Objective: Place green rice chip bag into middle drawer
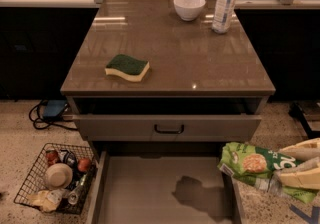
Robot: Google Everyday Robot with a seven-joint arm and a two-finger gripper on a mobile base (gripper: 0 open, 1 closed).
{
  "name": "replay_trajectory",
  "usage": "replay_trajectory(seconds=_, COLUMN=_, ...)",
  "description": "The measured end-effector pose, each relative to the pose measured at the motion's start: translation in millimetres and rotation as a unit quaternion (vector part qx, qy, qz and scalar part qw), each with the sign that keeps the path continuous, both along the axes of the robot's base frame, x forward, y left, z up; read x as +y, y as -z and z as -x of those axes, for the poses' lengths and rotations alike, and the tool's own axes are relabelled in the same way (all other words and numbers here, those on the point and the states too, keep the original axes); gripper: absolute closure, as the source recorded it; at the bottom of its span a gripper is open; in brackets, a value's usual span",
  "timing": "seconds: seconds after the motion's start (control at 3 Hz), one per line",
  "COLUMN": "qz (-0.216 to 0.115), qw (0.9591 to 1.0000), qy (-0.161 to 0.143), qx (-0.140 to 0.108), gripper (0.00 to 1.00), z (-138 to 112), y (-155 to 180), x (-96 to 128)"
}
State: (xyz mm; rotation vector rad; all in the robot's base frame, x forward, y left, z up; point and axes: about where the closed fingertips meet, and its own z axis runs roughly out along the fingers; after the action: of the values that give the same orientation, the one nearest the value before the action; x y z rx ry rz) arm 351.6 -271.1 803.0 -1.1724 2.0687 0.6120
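pincer (283, 167) lower right | grips green rice chip bag (250, 160) | beside middle drawer (140, 193)

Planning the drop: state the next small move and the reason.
Probably move left. The gripper, low at the right, holds the green rice chip bag mostly beyond the right wall of the open middle drawer, not over its floor.

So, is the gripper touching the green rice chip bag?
Touching. The camera view shows the gripper, low at the right beside the middle drawer, its jaws closed over the right end of the green rice chip bag.
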Motion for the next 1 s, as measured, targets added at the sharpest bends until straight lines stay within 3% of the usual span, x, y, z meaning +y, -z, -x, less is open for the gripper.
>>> replay_trajectory(seconds=0.33, qz=-0.004, qw=0.9990, qy=-0.037, qx=0.022, gripper=1.00, z=13, y=68, x=30)
replay_trajectory(seconds=0.67, qz=-0.009, qw=0.9991, qy=-0.037, qx=0.021, gripper=1.00, z=7, y=75, x=36)
replay_trajectory(seconds=1.0, qz=-0.031, qw=0.9988, qy=-0.034, qx=0.013, gripper=1.00, z=-17, y=104, x=62)
